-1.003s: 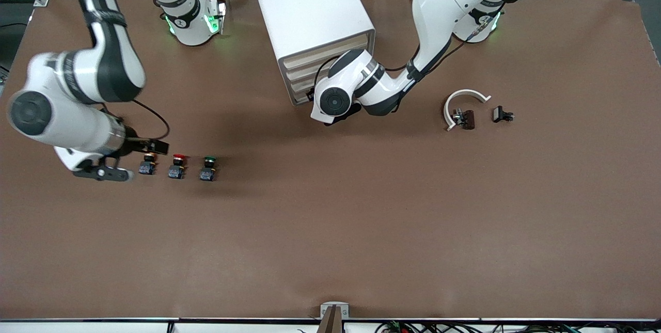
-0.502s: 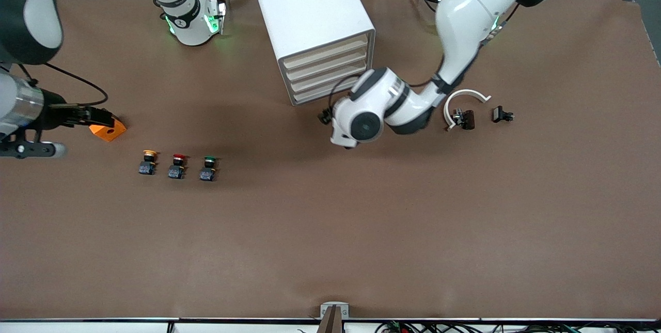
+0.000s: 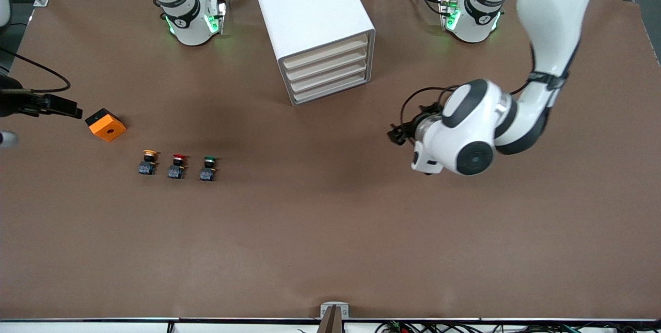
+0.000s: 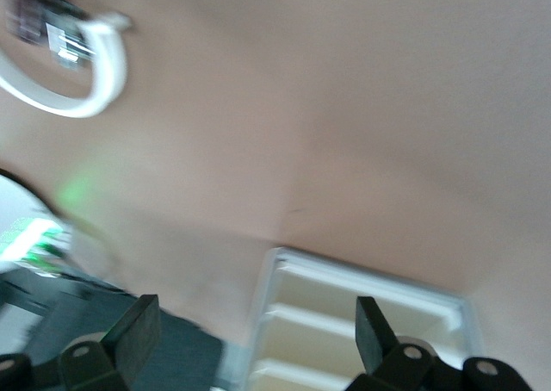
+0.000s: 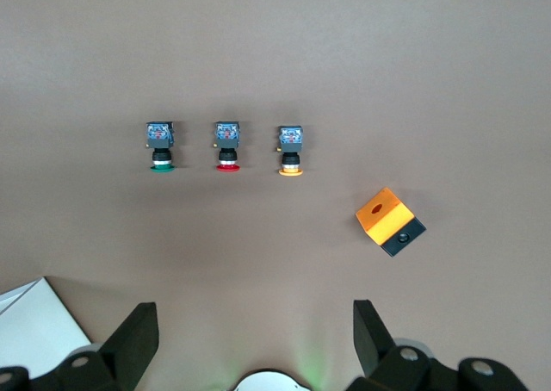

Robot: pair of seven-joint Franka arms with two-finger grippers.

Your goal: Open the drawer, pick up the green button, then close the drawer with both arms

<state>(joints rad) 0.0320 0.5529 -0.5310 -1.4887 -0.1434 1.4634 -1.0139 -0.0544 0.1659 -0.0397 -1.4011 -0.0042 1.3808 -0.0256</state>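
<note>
The white cabinet [image 3: 310, 13] stands at the table's back middle. All of its cream drawers [image 3: 330, 72] are pushed in. The green-capped button [image 3: 208, 168] stands on the table beside a red-capped one [image 3: 177, 165] and a yellow-capped one [image 3: 148, 161]; it also shows in the right wrist view [image 5: 160, 145]. My left gripper [image 3: 396, 136] is open and empty over bare table between the cabinet and the left arm's end; in its wrist view [image 4: 256, 339] the drawers [image 4: 362, 322] show between its fingers. My right gripper [image 5: 250, 331] is open and empty, high above the table, mostly cut off in the front view.
An orange box [image 3: 106, 124] with a black side lies near the buttons toward the right arm's end, also in the right wrist view [image 5: 390, 221]. A white curved piece [image 4: 86, 89] with a dark clip lies under the left arm.
My left arm has swung away from the cabinet front toward its own end of the table. My right arm has pulled back from the buttons, uncovering the orange box.
</note>
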